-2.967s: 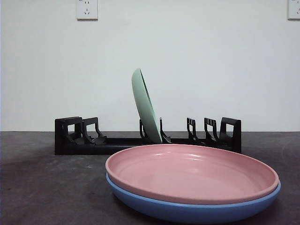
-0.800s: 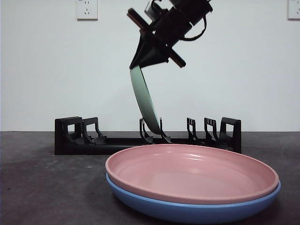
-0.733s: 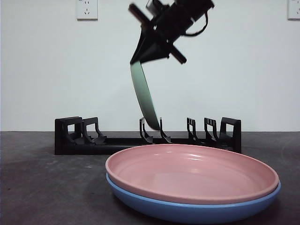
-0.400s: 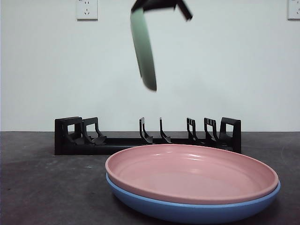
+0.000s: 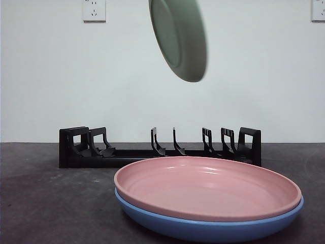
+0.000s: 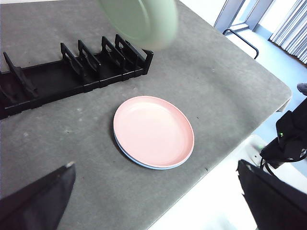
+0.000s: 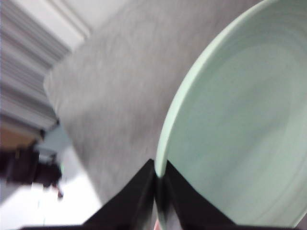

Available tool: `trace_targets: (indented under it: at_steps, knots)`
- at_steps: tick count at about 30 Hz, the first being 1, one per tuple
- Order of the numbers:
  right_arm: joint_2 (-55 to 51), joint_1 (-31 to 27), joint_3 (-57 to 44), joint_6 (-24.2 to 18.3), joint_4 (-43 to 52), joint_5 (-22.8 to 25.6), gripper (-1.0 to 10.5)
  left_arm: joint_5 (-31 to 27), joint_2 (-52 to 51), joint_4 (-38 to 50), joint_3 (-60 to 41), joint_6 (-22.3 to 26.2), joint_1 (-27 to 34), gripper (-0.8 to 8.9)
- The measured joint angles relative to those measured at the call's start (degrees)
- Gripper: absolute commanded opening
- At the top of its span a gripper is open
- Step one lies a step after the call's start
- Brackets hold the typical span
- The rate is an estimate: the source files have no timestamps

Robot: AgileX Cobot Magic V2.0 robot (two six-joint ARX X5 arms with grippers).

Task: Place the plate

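Overhead, smooth round green plate (image 5: 179,38) pinched in right claw (image 7: 158,184), slotted black rack (image 5: 160,147) below

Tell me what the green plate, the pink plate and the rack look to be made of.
Green plate, clamped at its rim by the right tool: likely matte plastic or melamine, going by its even color and soft sheen. Pink plate, stacked on a blue plate: probably glossier plastic, with light streaks reflecting inside. Rack: looks like molded black plastic with a dull surface and thin upright dividers.

Two wall sockets (image 5: 94,9) above table (image 5: 45,203).
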Motion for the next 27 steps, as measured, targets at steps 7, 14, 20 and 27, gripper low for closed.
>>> trace_targets:
  at_steps: [7,14,20,27]
  knots:
    - [-4.37,2.38,-1.2,-5.05,-6.36,1.95,0.1,-1.31,0.0,0.0,0.0,0.0,0.0,5.25]
    - [-11.19,7.04,-9.14,-6.6,-7.43,6.4,0.1,-1.31,0.0,0.0,0.0,0.0,0.0,5.25]
    - [-17.77,13.07,-20.35,-6.86,-5.7,17.77,0.1,-1.31,0.0,0.0,0.0,0.0,0.0,5.25]
    - [-18.95,22.58,-32.65,-4.81,-0.17,29.27,0.1,-1.31,0.0,-0.02,0.0,0.0,0.0,5.25]
